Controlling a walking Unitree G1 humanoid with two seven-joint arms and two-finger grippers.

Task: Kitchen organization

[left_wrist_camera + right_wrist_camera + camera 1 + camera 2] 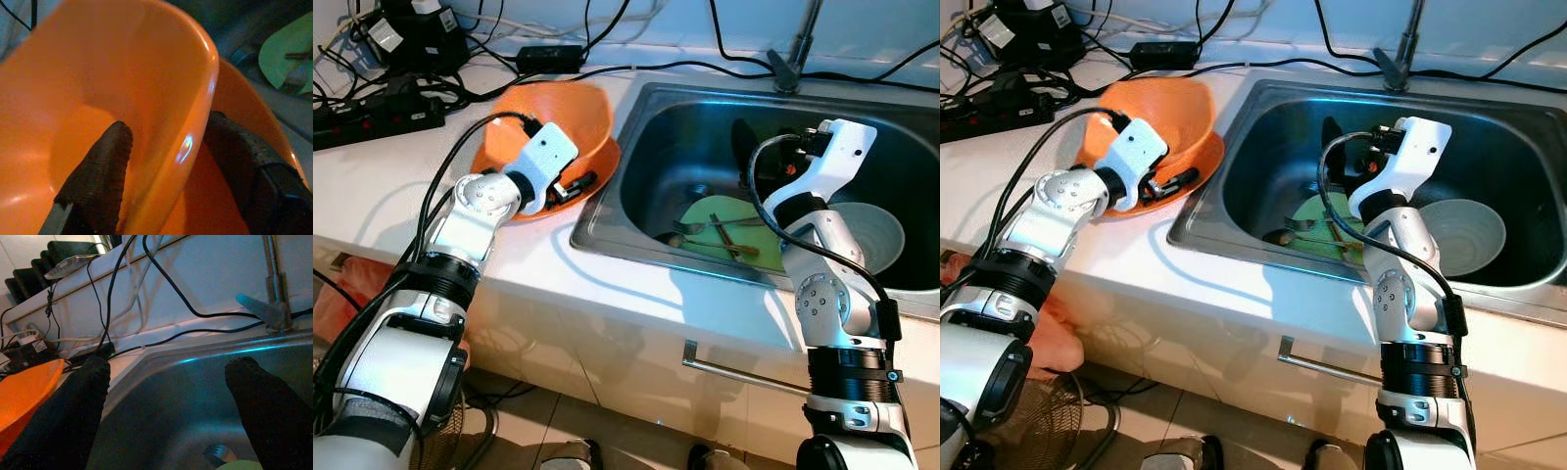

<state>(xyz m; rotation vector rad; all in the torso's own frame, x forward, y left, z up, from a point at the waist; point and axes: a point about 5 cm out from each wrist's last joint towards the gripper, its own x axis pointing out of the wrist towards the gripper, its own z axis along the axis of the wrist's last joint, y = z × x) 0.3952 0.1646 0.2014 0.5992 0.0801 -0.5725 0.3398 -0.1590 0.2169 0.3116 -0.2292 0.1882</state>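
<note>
Left hand straddles the orange bowl rim, upper left of frame on the surface. Right hand spread wide, empty, over the sink, right of centre.

Sink middle lies open — faucet behind (cables too), green plate below.

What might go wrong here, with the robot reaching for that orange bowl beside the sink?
The left gripper is open around only the orange bowl's rim, one finger inside and one outside, so it may slip or tip once gripped. The bowl sits on an orange plate that might be dragged along. Loose cables lie close behind.
</note>
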